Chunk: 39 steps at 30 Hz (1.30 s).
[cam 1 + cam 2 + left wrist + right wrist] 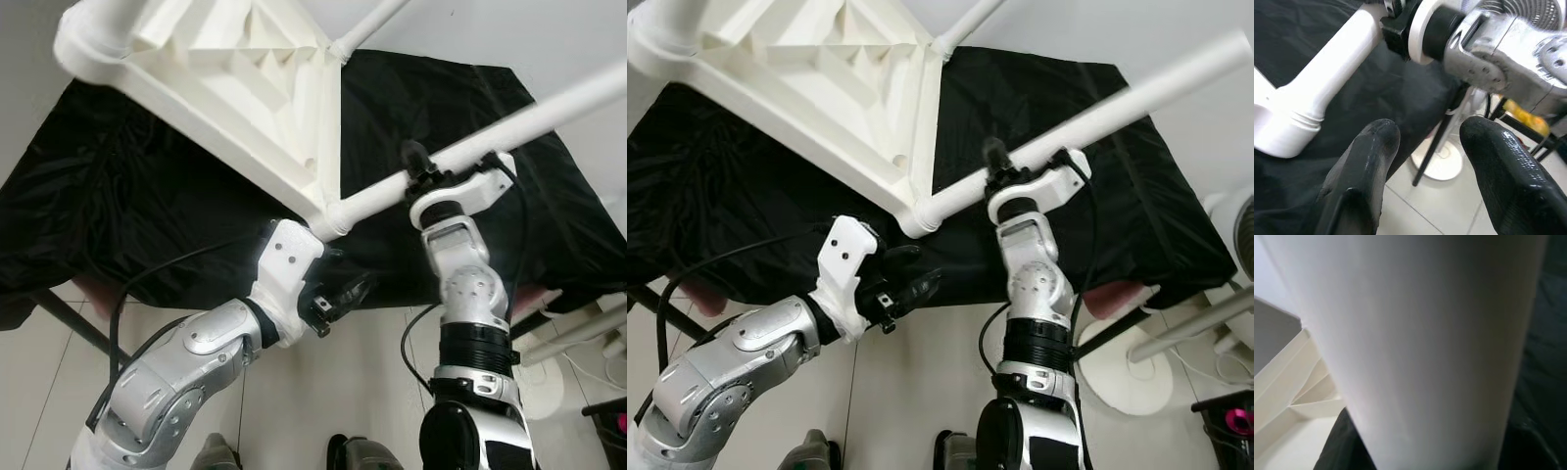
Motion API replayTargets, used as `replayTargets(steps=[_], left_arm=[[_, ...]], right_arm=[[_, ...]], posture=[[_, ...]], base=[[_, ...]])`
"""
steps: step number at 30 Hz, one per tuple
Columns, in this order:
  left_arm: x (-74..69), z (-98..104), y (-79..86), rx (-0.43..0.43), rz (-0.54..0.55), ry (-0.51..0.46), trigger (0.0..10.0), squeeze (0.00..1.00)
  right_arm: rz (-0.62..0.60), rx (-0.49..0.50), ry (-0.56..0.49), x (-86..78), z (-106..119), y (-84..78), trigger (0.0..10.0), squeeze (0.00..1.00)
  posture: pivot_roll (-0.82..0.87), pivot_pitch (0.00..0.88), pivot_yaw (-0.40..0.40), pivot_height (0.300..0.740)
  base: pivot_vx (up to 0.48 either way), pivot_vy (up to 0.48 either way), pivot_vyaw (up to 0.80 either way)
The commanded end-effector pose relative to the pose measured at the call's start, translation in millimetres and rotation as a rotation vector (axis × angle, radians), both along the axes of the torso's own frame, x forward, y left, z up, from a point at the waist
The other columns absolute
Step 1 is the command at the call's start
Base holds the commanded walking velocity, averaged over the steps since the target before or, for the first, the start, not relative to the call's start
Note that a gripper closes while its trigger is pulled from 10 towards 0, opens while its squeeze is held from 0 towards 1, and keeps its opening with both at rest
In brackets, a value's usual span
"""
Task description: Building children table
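Upturned white children's table, legs attached

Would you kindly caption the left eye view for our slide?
Right gripper grasps a white table leg seated in the upturned tabletop; left gripper open below.

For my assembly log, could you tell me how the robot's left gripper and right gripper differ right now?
The right gripper is closed around the white plastic table leg; the left gripper sits by the leg's socket corner, holding nothing. The left gripper's fingers are spread apart over the black cloth; the right gripper's wrist camera is pressed close against the leg. Both have black fingers on silver arms.
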<state>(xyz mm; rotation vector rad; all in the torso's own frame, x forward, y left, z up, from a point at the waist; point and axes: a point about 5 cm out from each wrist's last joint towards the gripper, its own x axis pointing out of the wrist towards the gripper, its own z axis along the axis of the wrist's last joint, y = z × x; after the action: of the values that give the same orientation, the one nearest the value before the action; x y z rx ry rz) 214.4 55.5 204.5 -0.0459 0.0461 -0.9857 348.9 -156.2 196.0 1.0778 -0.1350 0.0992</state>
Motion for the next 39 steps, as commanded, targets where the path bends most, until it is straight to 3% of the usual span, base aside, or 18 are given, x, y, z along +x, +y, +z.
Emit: replayTargets(steps=[1, 2, 3, 6, 13, 21, 22, 32, 33, 37, 39], left_arm=[[-6.2, 3, -3.2, -0.002, -0.094, -0.004, 10.0, 0.00], [-5.4, 3, -3.2, -0.001, -0.085, -0.005, 10.0, 0.00], [-5.4, 3, -3.2, -0.001, -0.085, -0.005, 10.0, 0.00], [-3.5, 2, -3.1, 0.009, -0.067, -0.005, 10.0, 0.00], [-0.3, 2, -4.0, 0.013, -0.044, -0.018, 10.0, 0.00], [7.1, 0, -0.6, 0.019, -0.011, -0.013, 10.0, 0.00], [7.6, 0, 0.0, 0.022, -0.010, -0.012, 10.0, 0.00], [10.7, -4, 3.8, 0.039, 0.003, -0.003, 10.0, 0.00], [10.5, -4, 4.0, 0.039, 0.002, -0.002, 10.0, 0.00], [10.4, -5, 4.8, 0.040, -0.004, 0.007, 10.0, 0.00], [14.2, -10, 3.4, 0.046, -0.007, 0.024, 10.0, 0.00]], right_arm=[[0.056, 0.197, 0.065, -0.2, -23, 9.1, 10.0, 0.00], [0.066, 0.289, 0.069, 0.2, -31, 4.2, 10.0, 0.00], [0.066, 0.289, 0.069, 0.2, -31, 4.2, 10.0, 0.00], [0.075, 0.412, 0.102, 1.0, -50, -5.6, 10.0, 0.00], [0.062, 0.386, 0.139, -0.4, -66, -9.9, 10.0, 0.00], [0.081, 0.446, 0.053, -7.2, -68, -13.8, 10.0, 0.00], [0.075, 0.467, 0.038, -10.9, -71, -14.8, 10.0, 1.00], [0.047, 0.536, 0.029, -28.0, -89, -21.3, 10.0, 1.00], [0.053, 0.547, 0.021, -29.3, -88, -21.0, 10.0, 0.00], [0.088, 0.550, 0.004, -36.7, -90, -17.8, 10.0, 0.00], [0.113, 0.535, -0.028, -47.8, -91, -15.5, 10.0, 0.00]], posture=[[-0.02, 0.156, -0.034, 0.740], [-0.02, 0.156, -0.035, 0.740], [-0.02, 0.156, -0.035, 0.740], [-0.02, 0.161, -0.036, 0.740], [-0.02, 0.165, -0.034, 0.740], [-0.03, 0.170, -0.015, 0.740], [-0.03, 0.173, -0.010, 0.740], [-0.03, 0.185, 0.007, 0.740], [-0.03, 0.185, 0.007, 0.740], [-0.02, 0.195, 0.014, 0.740], [-0.02, 0.204, 0.024, 0.740]], base=[[0.000, 0.000, 0.00], [0.000, 0.000, 0.00], [0.000, 0.000, 0.00], [0.000, 0.000, 0.00], [0.000, 0.000, 0.00], [0.000, 0.000, 0.00], [0.000, 0.000, 0.00], [0.000, 0.000, 0.00], [0.000, 0.000, 0.00], [0.000, 0.000, 0.00], [0.000, 0.000, 0.00]])
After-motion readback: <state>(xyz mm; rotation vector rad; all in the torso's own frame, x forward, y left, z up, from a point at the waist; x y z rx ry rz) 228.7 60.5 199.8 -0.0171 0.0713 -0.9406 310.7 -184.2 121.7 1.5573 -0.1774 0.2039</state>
